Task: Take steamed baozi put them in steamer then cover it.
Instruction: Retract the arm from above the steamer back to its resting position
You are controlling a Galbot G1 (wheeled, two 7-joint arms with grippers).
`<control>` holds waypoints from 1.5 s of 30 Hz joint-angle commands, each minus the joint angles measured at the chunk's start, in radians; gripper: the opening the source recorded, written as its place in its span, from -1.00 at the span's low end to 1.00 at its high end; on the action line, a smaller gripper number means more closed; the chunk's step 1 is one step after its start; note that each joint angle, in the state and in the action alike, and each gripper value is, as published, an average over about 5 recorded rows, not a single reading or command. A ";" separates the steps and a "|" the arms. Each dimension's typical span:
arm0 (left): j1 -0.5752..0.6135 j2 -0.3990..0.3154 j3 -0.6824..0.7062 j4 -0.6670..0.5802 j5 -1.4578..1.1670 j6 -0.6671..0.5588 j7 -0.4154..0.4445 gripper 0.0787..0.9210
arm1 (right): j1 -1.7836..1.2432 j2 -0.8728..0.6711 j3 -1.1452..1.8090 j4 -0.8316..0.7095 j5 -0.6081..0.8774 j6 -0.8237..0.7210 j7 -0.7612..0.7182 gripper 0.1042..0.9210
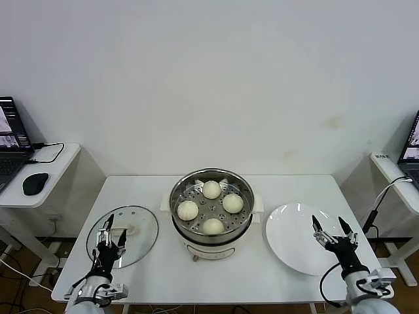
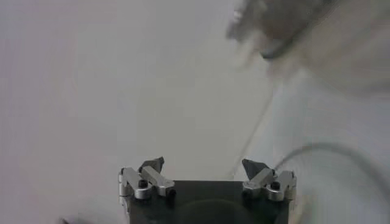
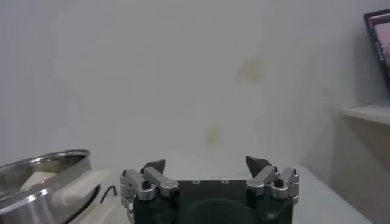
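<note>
Both pincers gape empty: left gripper (image 1: 113, 232) over the glass lid (image 1: 141, 227), right gripper (image 1: 332, 230) over the plate (image 1: 288, 239). I count four buns (image 1: 211, 189) in the steamer (image 1: 243, 226); I judge only covering remains.

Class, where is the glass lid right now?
In the head view, the glass lid lies flat on the table's left side, beside the steamer, under the left hand.

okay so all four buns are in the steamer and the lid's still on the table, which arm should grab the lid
Left. The glass lid lies on the table on the robot's left, and the open left gripper is already above it near its handle. The open right gripper is over the empty plate, across the steamer holding the buns.
</note>
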 commanded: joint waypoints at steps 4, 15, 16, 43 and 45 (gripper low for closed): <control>-0.105 0.071 0.044 0.184 0.262 0.100 -0.039 0.77 | -0.018 0.022 0.028 0.013 0.003 -0.010 0.001 0.76; -0.149 0.080 0.063 0.220 0.253 0.127 0.026 0.77 | -0.030 0.043 0.037 0.006 -0.008 -0.002 -0.002 0.76; -0.150 0.079 0.064 0.220 0.251 0.130 0.030 0.77 | -0.029 0.044 0.037 0.005 -0.008 -0.003 -0.002 0.76; -0.214 0.063 0.097 0.238 0.177 0.182 0.112 0.77 | -0.024 0.048 0.038 -0.018 -0.022 0.004 -0.008 0.76; -0.222 0.060 0.101 0.246 0.167 0.195 0.112 0.77 | -0.025 0.047 0.039 -0.017 -0.023 0.005 -0.009 0.76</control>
